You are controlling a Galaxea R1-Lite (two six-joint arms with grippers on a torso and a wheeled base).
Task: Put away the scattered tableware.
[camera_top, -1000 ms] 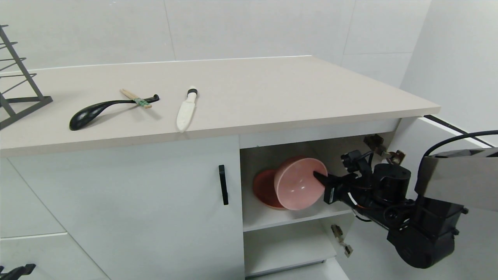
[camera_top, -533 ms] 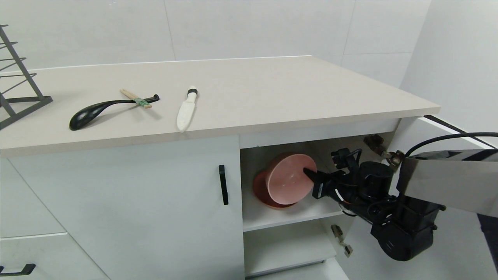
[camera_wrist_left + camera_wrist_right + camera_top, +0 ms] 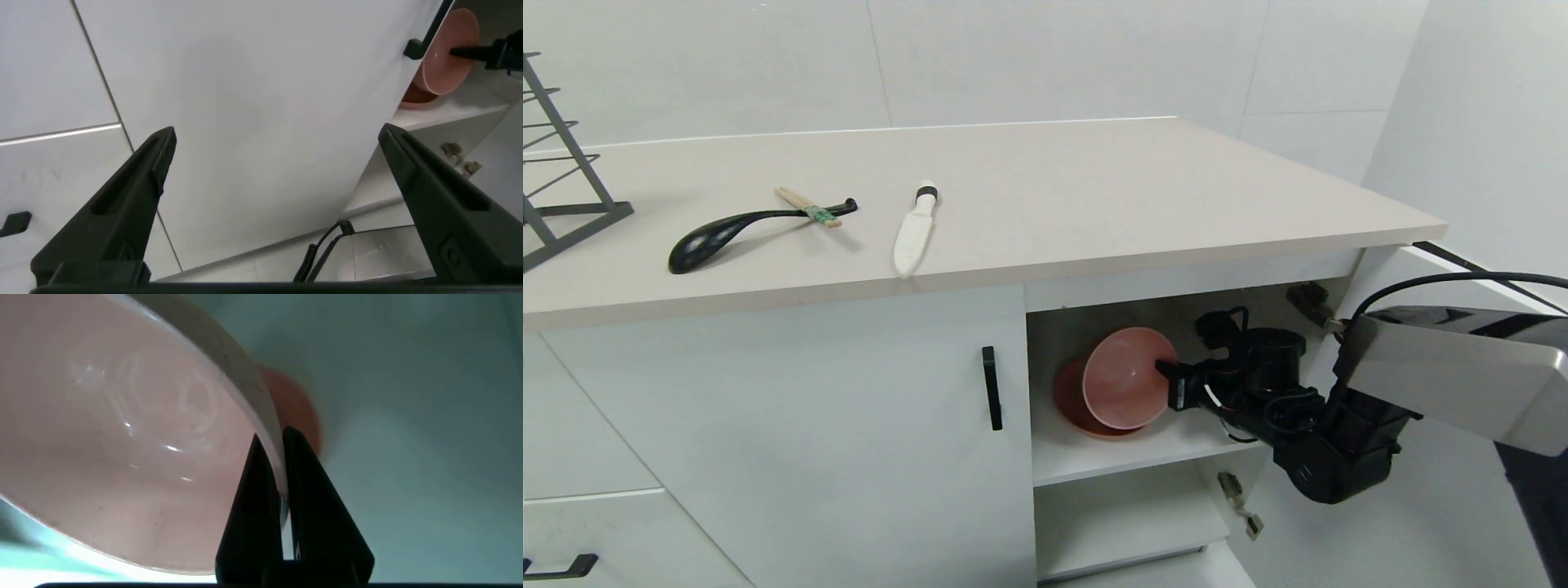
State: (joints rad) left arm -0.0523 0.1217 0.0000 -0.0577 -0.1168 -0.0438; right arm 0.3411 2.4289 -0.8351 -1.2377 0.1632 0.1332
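There, the right tool [image 3: 1166, 374] clamps the pink bowl [image 3: 1123, 380], seemingly against a red dish [image 3: 1068, 400]. The left tool [image 3: 278, 135] gapes wide.

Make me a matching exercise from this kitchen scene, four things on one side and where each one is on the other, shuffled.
Things:
1. pink bowl
2. black spoon
3. cream knife
4. red dish

Places:
A. crossing the chopsticks on the countertop
B. resting on the cupboard shelf
C. pinched at the rim by the right claw
D. alone near the countertop's front edge

Pairs: 1-C, 2-A, 3-D, 4-B
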